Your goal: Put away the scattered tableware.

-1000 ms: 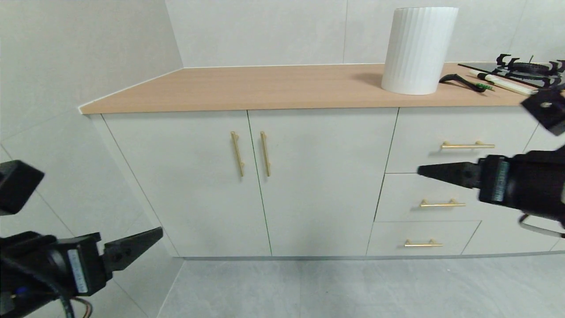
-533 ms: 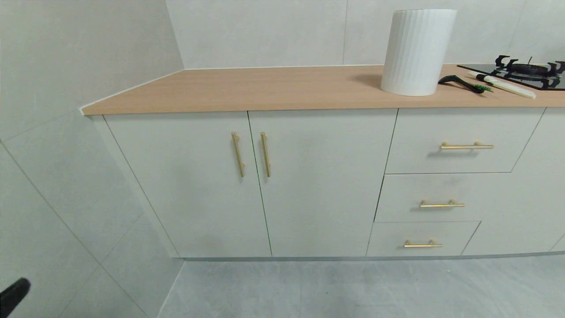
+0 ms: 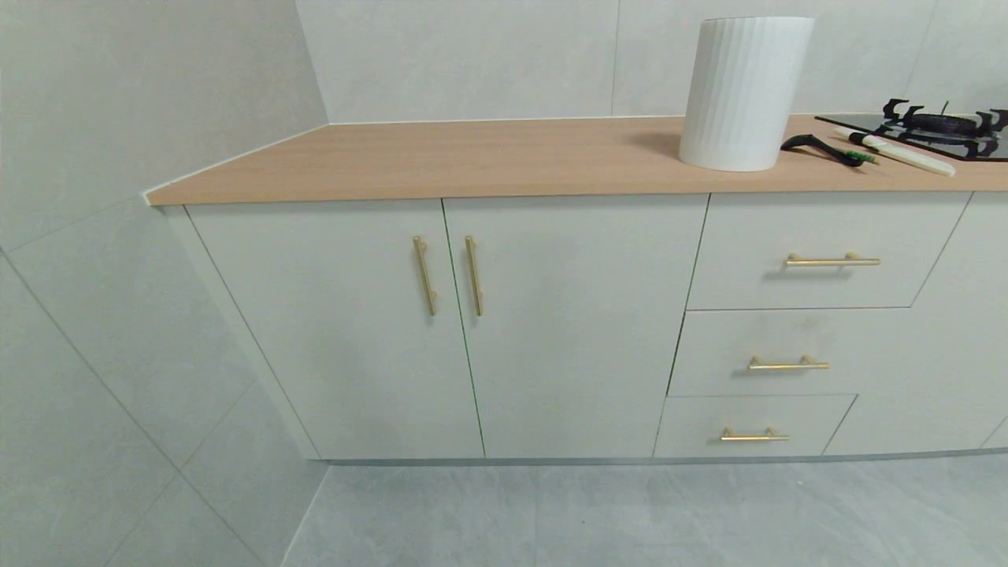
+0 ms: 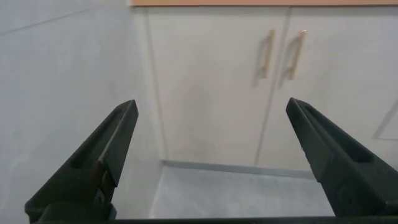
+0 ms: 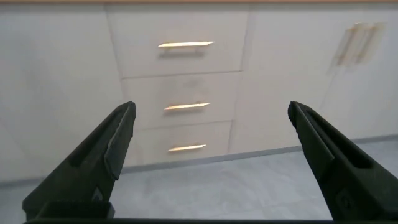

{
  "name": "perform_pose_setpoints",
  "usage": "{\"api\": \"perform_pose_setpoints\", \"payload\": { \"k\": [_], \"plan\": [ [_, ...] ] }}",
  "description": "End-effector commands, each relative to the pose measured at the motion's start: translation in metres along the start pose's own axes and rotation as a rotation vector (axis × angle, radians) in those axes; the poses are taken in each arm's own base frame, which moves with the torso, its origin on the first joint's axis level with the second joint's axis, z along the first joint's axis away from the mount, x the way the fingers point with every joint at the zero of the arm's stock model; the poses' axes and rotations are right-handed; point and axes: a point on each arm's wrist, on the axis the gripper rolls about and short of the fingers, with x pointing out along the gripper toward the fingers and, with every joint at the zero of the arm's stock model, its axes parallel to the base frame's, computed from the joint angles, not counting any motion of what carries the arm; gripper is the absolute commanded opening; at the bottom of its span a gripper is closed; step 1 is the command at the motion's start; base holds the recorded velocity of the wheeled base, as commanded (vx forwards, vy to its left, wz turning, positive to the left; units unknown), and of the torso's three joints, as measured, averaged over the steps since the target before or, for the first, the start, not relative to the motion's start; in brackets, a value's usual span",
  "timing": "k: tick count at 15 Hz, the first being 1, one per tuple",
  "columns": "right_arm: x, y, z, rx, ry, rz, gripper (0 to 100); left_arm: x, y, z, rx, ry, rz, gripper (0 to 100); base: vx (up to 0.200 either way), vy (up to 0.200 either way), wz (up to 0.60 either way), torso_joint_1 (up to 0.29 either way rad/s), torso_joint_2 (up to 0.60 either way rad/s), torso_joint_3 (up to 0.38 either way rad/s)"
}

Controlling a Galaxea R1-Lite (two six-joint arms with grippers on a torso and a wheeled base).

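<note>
On the wooden countertop (image 3: pixel 472 157) at the far right lie a black-handled utensil (image 3: pixel 823 147) and a cream-handled utensil (image 3: pixel 902 153) beside a tall white ribbed container (image 3: pixel 744 90). My left gripper (image 4: pixel 211 112) is open, low down, facing the cabinet doors (image 4: pixel 280 56) with nothing between its fingers. My right gripper (image 5: pixel 211 112) is open too, facing the stack of drawers (image 5: pixel 186 93), also holding nothing.
A black stove grate (image 3: pixel 945 124) sits at the counter's far right. Two cabinet doors with gold handles (image 3: pixel 449 272) stand left of three drawers with gold pulls (image 3: pixel 832 260). A tiled wall (image 3: pixel 118 236) closes the left side. Grey floor (image 3: pixel 630 512) lies before the cabinet.
Both arms have dropped out of the head view: a second ago they showed at its left and right edges. The things on the counter have not moved.
</note>
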Motion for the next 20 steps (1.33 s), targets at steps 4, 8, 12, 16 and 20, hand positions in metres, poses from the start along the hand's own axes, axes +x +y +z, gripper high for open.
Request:
{"api": "perform_pose_setpoints", "payload": {
  "k": [4, 8, 12, 16, 20],
  "plan": [
    [-0.005, 0.009, -0.039, 0.000, 0.022, -0.054, 100, -0.011, -0.008, -0.031, 0.064, -0.017, 0.078, 100, 0.000, 0.000, 0.00, 0.000, 0.00, 0.000],
    [0.023, 0.024, -0.089, 0.082, 0.073, 0.187, 100, 0.003, -0.010, -0.071, 0.101, 0.102, 0.043, 100, 0.000, 0.000, 0.00, 0.000, 0.00, 0.000],
    [0.032, 0.031, -0.115, 0.076, 0.066, 0.300, 100, 0.014, -0.012, -0.097, 0.084, 0.081, -0.005, 100, 0.000, 0.000, 0.00, 0.000, 0.00, 0.000],
    [0.032, 0.031, -0.121, 0.035, 0.115, 0.316, 100, 0.014, -0.013, -0.097, 0.087, 0.084, -0.050, 100, 0.000, 0.000, 0.00, 0.000, 0.00, 0.000],
    [0.032, 0.031, -0.121, 0.040, 0.113, 0.317, 100, 0.014, -0.014, -0.099, 0.036, 0.104, -0.071, 100, 0.000, 0.000, 0.00, 0.000, 0.00, 0.000]
  ]
}}
